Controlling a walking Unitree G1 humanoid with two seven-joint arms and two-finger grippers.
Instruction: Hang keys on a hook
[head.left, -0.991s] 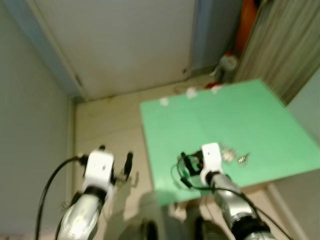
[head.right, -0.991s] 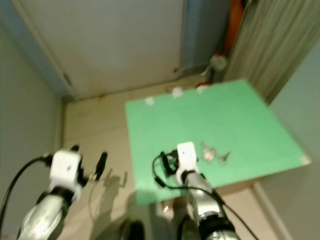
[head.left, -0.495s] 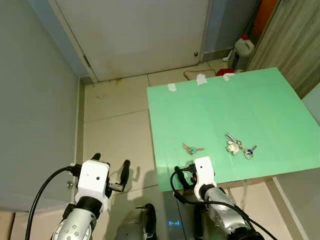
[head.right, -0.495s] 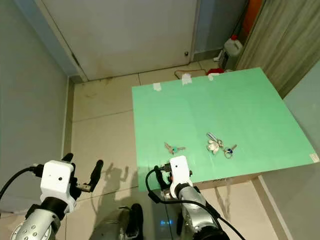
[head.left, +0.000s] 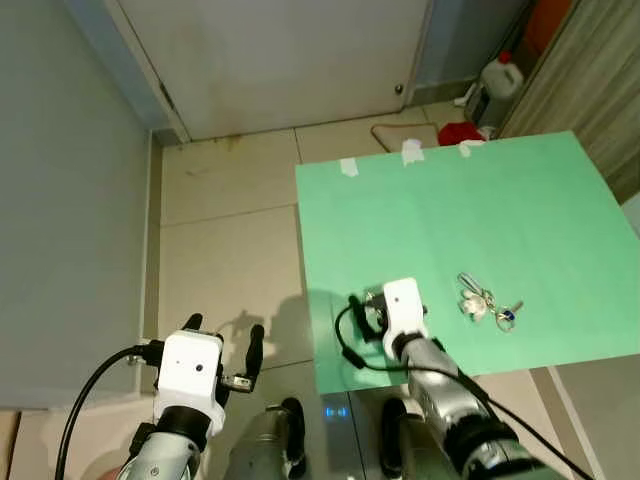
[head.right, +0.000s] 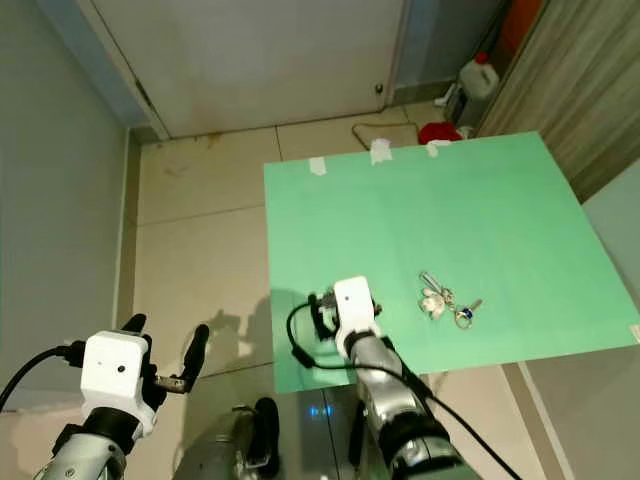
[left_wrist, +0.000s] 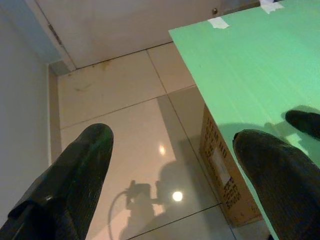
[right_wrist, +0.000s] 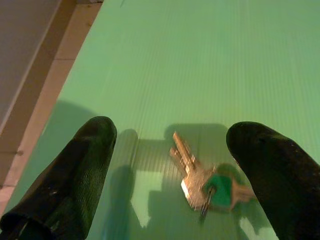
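The green-tagged keys (right_wrist: 200, 172) lie flat on the green table (head.left: 520, 220), directly between the right gripper's (right_wrist: 175, 175) spread fingers. Lying so flat, they could slide away from closing fingers. The left gripper (head.left: 222, 345) hangs open over the floor.

Soft, even indoor light from overhead keeps both head views sharp. A lamp glints as a bright spot on the glossy floor tiles (left_wrist: 176, 196), beside the arm's shadow. On the green table (right_wrist: 210, 60), dim by its near edge, fingers cast dark shadows around slightly blurred keys (right_wrist: 200, 172); the fingers themselves are out of focus
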